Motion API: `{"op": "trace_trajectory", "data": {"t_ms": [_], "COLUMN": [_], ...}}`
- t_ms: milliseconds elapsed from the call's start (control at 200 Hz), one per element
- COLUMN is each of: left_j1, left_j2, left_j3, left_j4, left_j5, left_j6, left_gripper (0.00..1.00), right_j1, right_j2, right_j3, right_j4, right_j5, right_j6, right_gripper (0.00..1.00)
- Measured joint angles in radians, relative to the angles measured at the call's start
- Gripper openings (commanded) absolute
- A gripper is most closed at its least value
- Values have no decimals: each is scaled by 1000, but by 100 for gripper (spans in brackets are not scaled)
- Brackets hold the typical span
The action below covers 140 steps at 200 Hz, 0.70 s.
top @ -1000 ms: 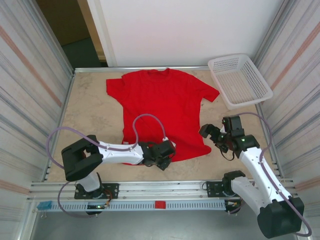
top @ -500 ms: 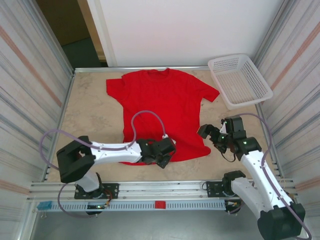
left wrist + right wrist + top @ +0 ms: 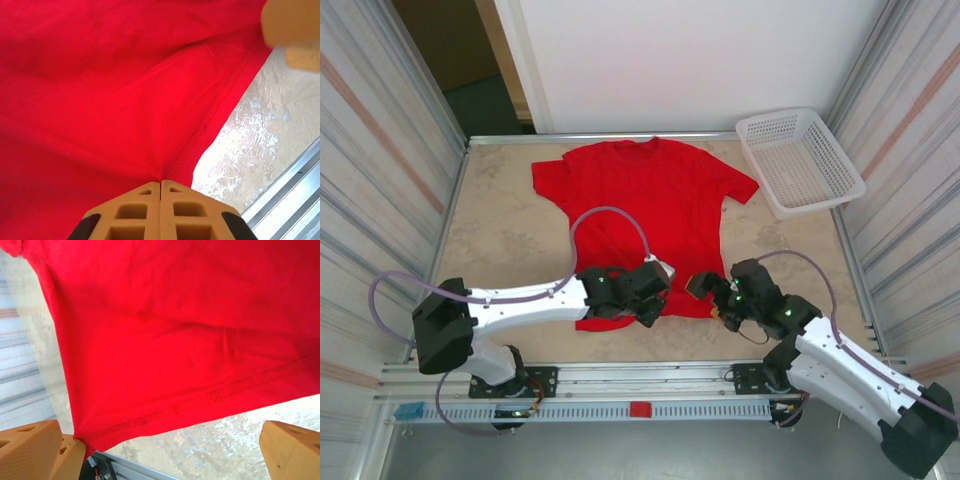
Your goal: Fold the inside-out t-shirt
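Note:
The inside-out t-shirt (image 3: pixel 642 205) is bright red and lies spread flat on the table, collar at the far side. My left gripper (image 3: pixel 655 305) is at its near hem, right of middle. In the left wrist view the left gripper (image 3: pixel 160 182) is shut on a pinch of the stitched hem (image 3: pixel 220 102). My right gripper (image 3: pixel 712 297) hovers just right of it at the hem's near right corner. In the right wrist view the right gripper (image 3: pixel 165 455) is open, its tan fingers (image 3: pixel 292 450) wide apart, with the hem (image 3: pixel 200 400) running between them untouched.
A white mesh basket (image 3: pixel 800 160) stands at the far right corner. The beige tabletop (image 3: pixel 505 235) is bare left of the shirt. A metal rail (image 3: pixel 640 375) runs along the near edge, and ribbed walls close in both sides.
My left gripper has shut on the hem. The right arm has swung left and down, from beside the shirt to its near right corner, staying open.

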Motion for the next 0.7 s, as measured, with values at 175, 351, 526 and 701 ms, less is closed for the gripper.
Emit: {"op": "trace_trajectory", "data": {"t_ms": [175,351,526,701], "left_j1": [0,2,2,2], "left_j2": [-64,-130,-155,-156], "left_j3": [-42,-69,-75,-77], "left_j4": [27,64,91,108], "left_j5": [-24,-45,-58,-60], "left_j6": [-58,-100,-114,-117], "left_gripper": [0,0,0,0], "right_j1": [185,331,423,487], "right_j2": [-27,-50,2,125], "right_j3": [-26,-38,-38,-17], "right_j4": [62,94,132,188], "right_j5": [169,329,422,475], "right_j6": [245,454,589,672], "right_gripper": [99,99,99,99]}}
